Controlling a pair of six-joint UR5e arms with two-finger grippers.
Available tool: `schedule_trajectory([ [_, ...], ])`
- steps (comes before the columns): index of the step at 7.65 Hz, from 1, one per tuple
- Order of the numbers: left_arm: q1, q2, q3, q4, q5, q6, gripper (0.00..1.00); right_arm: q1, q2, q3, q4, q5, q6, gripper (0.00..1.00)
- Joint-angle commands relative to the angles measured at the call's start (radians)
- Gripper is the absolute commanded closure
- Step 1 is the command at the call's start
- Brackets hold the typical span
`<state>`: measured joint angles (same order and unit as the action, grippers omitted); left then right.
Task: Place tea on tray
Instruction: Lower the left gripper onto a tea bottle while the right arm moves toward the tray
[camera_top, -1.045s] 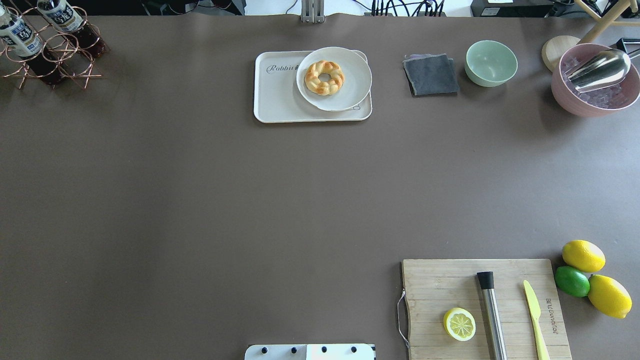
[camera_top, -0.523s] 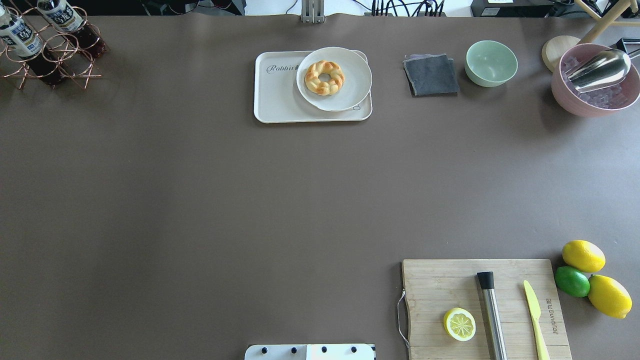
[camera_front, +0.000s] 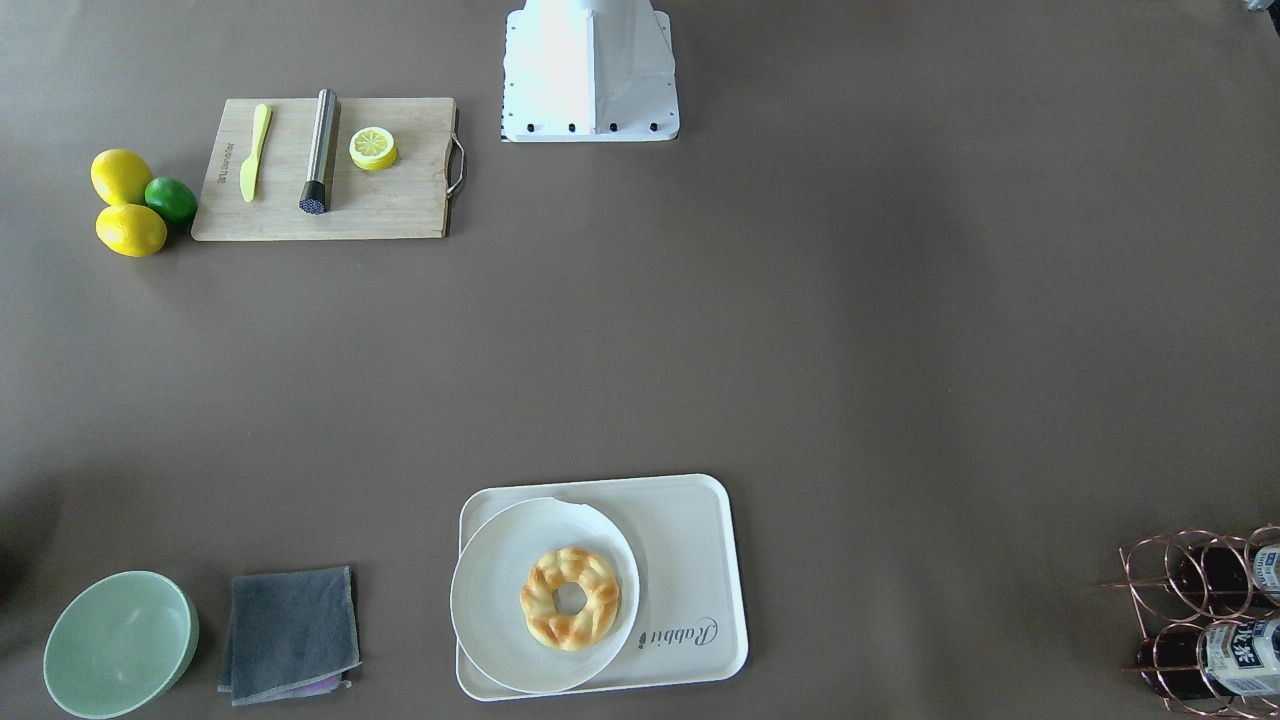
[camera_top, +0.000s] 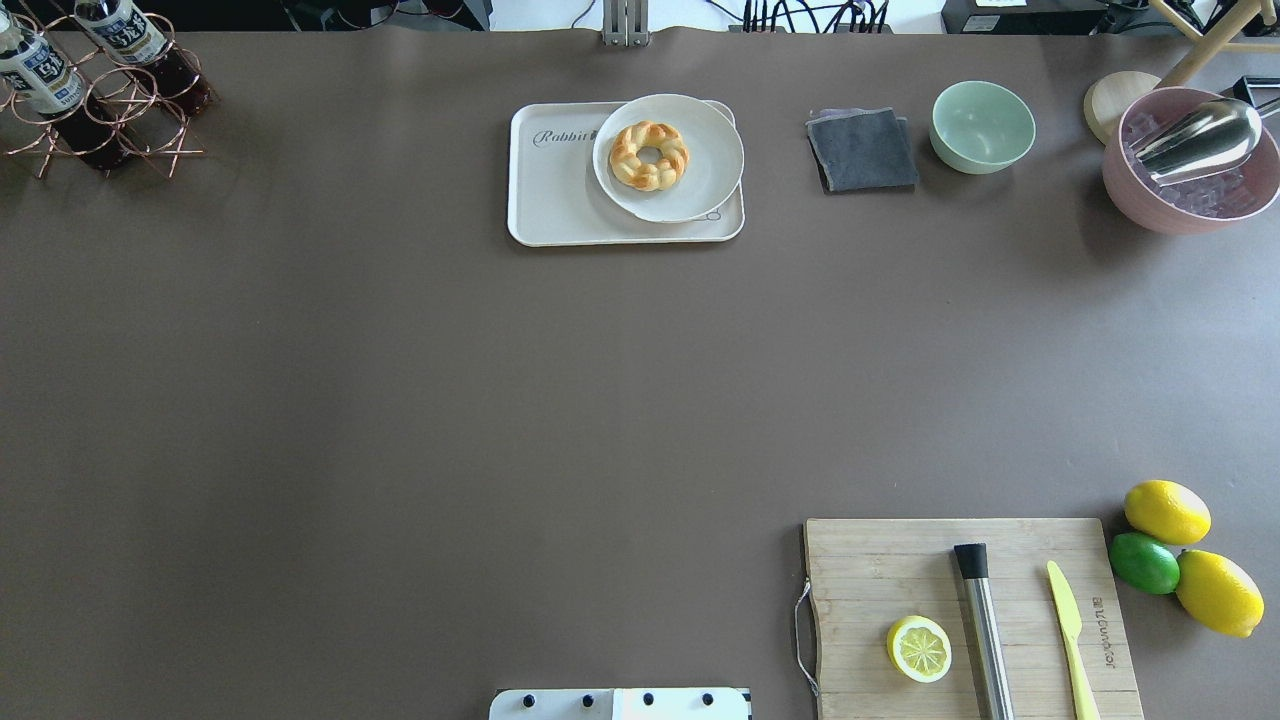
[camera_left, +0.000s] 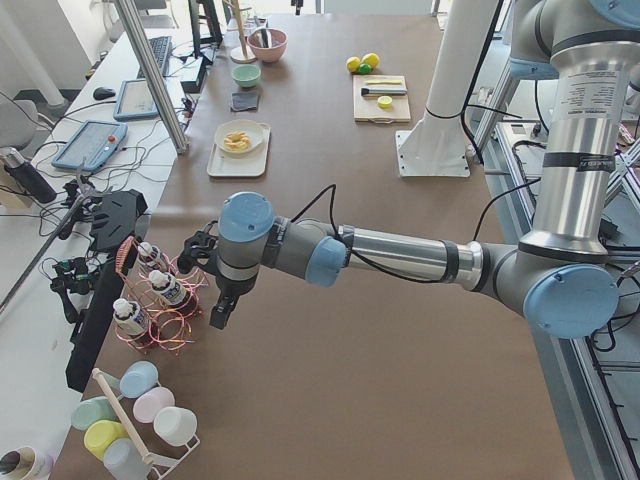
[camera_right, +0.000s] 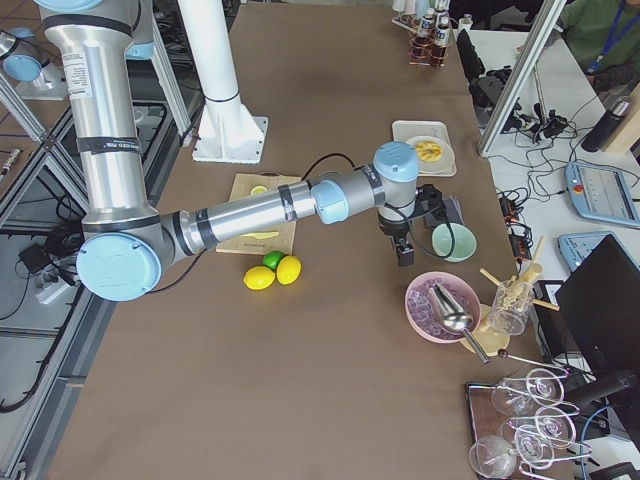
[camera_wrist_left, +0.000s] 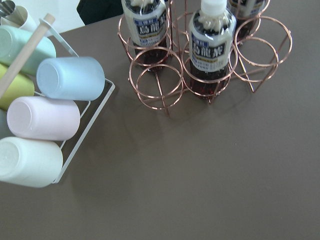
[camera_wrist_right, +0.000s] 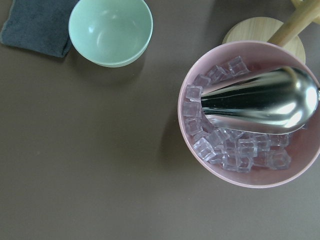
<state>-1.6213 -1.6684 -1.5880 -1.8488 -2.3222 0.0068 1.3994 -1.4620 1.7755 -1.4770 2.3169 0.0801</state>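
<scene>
Several tea bottles with white caps and dark liquid stand in a copper wire rack (camera_top: 100, 110) at the table's far left corner; one bottle (camera_wrist_left: 212, 47) is central in the left wrist view, and another shows in the overhead view (camera_top: 38, 78). The cream tray (camera_top: 556, 195) lettered "Rabbit" lies at the far middle, also in the front view (camera_front: 693, 560). My left gripper (camera_left: 221, 316) hangs just beside the rack, above the table; I cannot tell if it is open. My right gripper (camera_right: 405, 252) hovers between the green and pink bowls; I cannot tell its state.
A white plate (camera_top: 700, 180) with a braided doughnut (camera_top: 648, 155) covers the tray's right part. A grey cloth (camera_top: 862, 150), green bowl (camera_top: 982, 125), pink ice bowl (camera_wrist_right: 200, 165) with scoop, cutting board (camera_top: 880, 570), lemons and pastel cups (camera_wrist_left: 70, 77) stand around.
</scene>
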Motion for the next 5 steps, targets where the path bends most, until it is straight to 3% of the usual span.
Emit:
schedule_trajectory([
  [1, 0.033, -0.146, 0.302, -0.382, 0.007, -0.276, 0.02, -0.085, 0.083, 0.005, 0.001, -0.002, 0.151, 0.0],
  [3, 0.053, -0.178, 0.341, -0.539, 0.026, -0.486, 0.03, -0.144, 0.161, 0.004, 0.016, 0.001, 0.24, 0.0],
  [5, 0.144, -0.175, 0.342, -0.726, 0.143, -0.73, 0.03, -0.23, 0.198, -0.002, 0.099, -0.004, 0.367, 0.0],
])
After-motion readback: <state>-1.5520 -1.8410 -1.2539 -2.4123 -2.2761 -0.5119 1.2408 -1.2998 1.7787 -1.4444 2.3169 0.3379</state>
